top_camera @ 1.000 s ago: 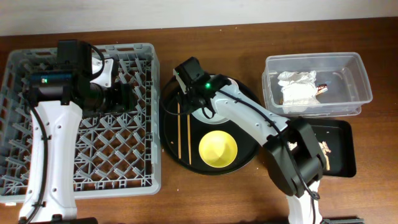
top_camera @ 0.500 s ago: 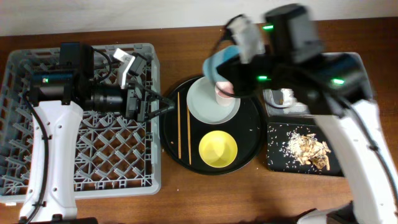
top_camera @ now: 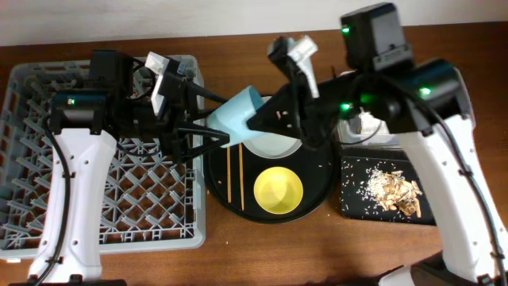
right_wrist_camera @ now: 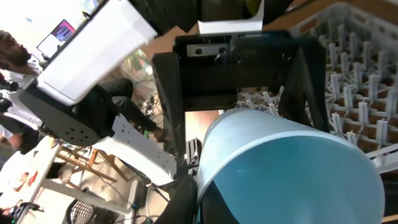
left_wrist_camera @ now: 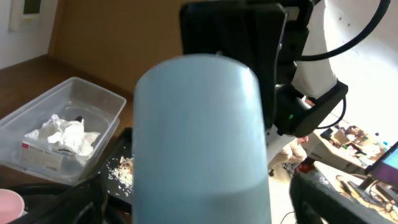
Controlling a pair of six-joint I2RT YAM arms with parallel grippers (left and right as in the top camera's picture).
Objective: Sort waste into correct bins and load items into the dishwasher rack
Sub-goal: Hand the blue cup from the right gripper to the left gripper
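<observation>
The right gripper (top_camera: 270,121) is holding the light-blue cup (top_camera: 242,115) in the air, and its jaws are closing on the rim at the open end. The cup is lying on its side above the gap between the dishwasher rack (top_camera: 48,199) and the round black tray (top_camera: 317,195), with its bottom pointing toward the left arm. The left gripper (top_camera: 226,121) is reaching out from above the rack. Its jaws are standing wide, one on each side of the cup's bottom, and I cannot tell if they are touching it.

On the round tray, the grey-green plate (top_camera: 278,147), the yellow bowl (top_camera: 278,191) and the two chopsticks (top_camera: 230,171) are lying. The food scraps (top_camera: 397,189) are sitting in the black rectangular tray (top_camera: 347,208) on the counter (top_camera: 262,254). The white napkin (left_wrist_camera: 65,132) is resting in the clear tub (left_wrist_camera: 99,99).
</observation>
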